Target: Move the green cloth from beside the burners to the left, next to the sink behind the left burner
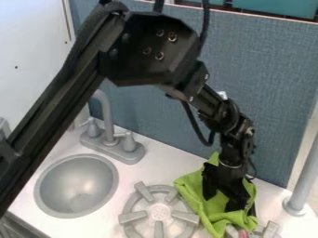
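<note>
While the white tabletop runs beneath | round grey sink basin, left | crumpled lime-green cloth, lower right | grey ring-shaped burner, just left of cloth | black gripper down at cloth, whether spread or pinching: cannot tell

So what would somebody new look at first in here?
Probably the big black arm, running from the left edge across the top and down to the lower right. Next, the bright green cloth at the lower right, with the end effector down on it. Then maybe the round gray sink, lower left.
</note>
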Controlling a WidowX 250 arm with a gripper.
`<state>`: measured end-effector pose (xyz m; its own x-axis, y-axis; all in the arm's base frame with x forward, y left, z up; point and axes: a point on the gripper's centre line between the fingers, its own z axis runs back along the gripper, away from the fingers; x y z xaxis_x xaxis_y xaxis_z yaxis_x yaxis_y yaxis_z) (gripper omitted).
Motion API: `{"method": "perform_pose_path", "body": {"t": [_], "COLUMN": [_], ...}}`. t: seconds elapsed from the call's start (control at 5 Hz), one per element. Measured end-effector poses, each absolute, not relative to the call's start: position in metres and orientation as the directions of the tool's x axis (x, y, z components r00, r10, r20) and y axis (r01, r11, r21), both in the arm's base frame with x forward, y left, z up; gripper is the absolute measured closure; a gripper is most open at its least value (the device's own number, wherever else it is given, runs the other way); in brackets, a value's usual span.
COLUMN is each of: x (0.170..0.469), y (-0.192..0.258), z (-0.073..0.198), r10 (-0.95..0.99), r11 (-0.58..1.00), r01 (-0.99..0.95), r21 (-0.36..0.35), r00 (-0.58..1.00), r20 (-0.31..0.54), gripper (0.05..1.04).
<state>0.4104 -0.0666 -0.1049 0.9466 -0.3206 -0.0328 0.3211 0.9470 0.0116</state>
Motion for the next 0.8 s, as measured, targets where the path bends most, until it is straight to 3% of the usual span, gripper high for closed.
{"method": "perform_pose_path", "body": {"t": [0.2, 0.4, 0.8], "x": [0.427, 0.431, 0.422], "y": [-0.061, -0.041, 0.048], "z": [-0.107, -0.108, -0.108], "r10": [-0.320, -0.289, -0.054], "r11": [0.947, 0.957, 0.992], "r01": [0.319, 0.289, 0.052], "r21": [-0.043, -0.026, 0.115], "r00": [0.947, 0.957, 0.999], "r20": [-0.003, 0.020, 0.008], "gripper": [0.083, 0.083, 0.083]}}
